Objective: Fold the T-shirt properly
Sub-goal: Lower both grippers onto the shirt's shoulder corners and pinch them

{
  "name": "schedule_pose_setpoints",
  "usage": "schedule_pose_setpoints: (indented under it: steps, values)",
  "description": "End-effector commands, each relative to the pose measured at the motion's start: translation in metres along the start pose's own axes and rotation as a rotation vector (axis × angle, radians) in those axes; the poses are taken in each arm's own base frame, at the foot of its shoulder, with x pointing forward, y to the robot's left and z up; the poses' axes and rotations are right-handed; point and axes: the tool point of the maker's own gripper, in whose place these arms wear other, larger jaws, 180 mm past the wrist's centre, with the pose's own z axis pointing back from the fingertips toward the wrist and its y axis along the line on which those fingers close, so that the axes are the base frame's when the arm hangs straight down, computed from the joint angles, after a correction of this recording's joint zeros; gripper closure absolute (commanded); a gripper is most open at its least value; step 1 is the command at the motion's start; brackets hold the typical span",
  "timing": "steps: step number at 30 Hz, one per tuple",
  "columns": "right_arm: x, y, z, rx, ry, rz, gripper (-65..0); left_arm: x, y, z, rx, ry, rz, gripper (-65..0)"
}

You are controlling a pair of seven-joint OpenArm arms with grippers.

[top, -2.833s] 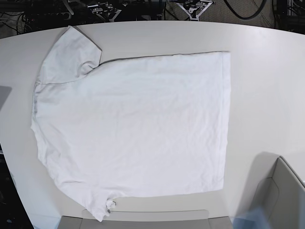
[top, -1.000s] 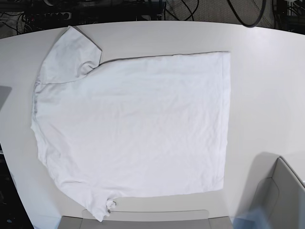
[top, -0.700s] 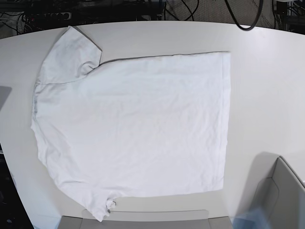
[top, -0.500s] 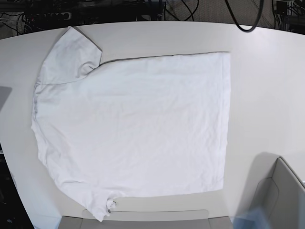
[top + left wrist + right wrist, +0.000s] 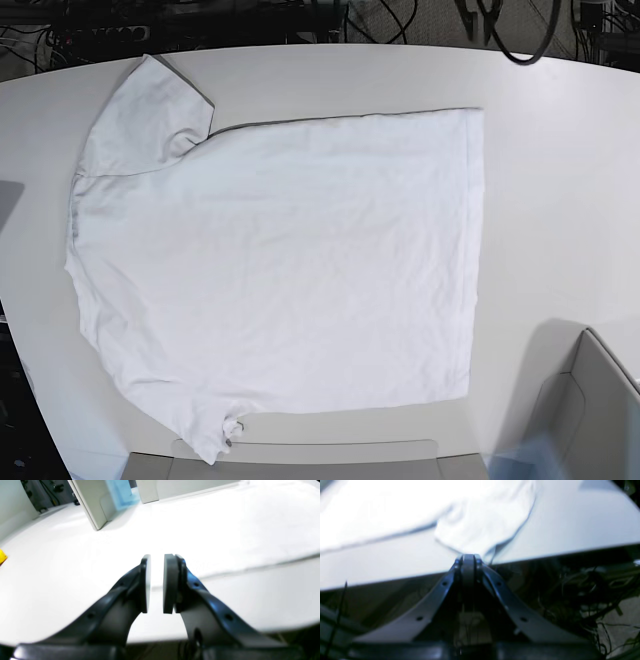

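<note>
The T-shirt [image 5: 280, 265] lies spread flat and unfolded on the white table [image 5: 560, 180], collar end toward the base view's left, hem toward its right, one sleeve angled up at the far left corner and the other bunched at the near edge. No fold started yet. The left gripper [image 5: 157, 583] hovers off the shirt's far hem-side edge, pads a narrow gap apart, holding nothing. The right gripper [image 5: 468, 563] sits just beyond the far sleeve tip, jaws pressed together, empty. Risks, as judgement: white cloth on white table gives weak edge contrast, so a pinch could miss the hem or scrape the table; the narrow left opening may grab one layer only, or push the fabric into a wrinkle; uneven lifts between arms would skew the fold. A grey box [image 5: 590, 410] stands near the shirt's near hem corner and could snag a swung edge.
</note>
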Motion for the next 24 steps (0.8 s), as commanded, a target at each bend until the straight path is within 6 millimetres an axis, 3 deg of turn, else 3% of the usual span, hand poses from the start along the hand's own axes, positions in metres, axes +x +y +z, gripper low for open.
schedule_pose_setpoints:
  steps: [1,4,9,19,24]
  values:
    - [0.012,-0.005,0.002,-0.008,-0.036,0.02,-1.8,0.011,0.002,-0.002,0.002,-0.023,-0.009,-10.0]
    - [0.017,-0.004,-0.011,-0.013,-0.04,0.004,-10.7,0.016,0.001,-0.019,0.004,0.01,-0.001,-10.0]
    - [0.027,-0.027,-0.03,-0.152,-0.089,-0.151,-25.7,0.011,0.001,-0.029,0.006,0.076,0.004,-10.0]
    - [0.015,-0.058,-0.097,-0.123,0.143,-0.304,-26.7,0.012,0.001,-0.041,0.006,0.056,0.006,-10.0]
    - [0.008,-0.05,-0.128,-0.093,0.203,-0.366,-26.7,0.012,0.001,-0.048,0.011,0.048,0.008,-10.0]
